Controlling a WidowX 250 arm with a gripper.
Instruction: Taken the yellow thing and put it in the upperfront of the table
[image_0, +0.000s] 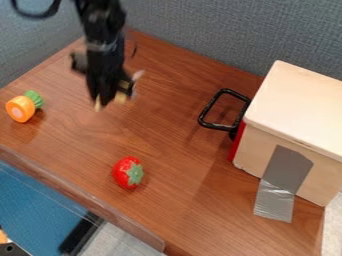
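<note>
The black gripper (110, 102) hangs over the upper left part of the table (170, 107), blurred, with pale yellowish patches at its lower end. I cannot make out whether it holds anything. To its left, near the table's left edge, lies an orange-yellow toy (20, 109) with a pale round end and a green top, apart from the gripper. The pale yellow at the gripper's lower end is the closest match to the yellow thing.
A red strawberry-like toy (127, 172) with a green top lies near the front edge. On the right stands a pale wooden box (297, 105) with grey tape (284, 172) and a black handle (210, 107) jutting left. Grey-blue partitions (200, 30) border the table's back.
</note>
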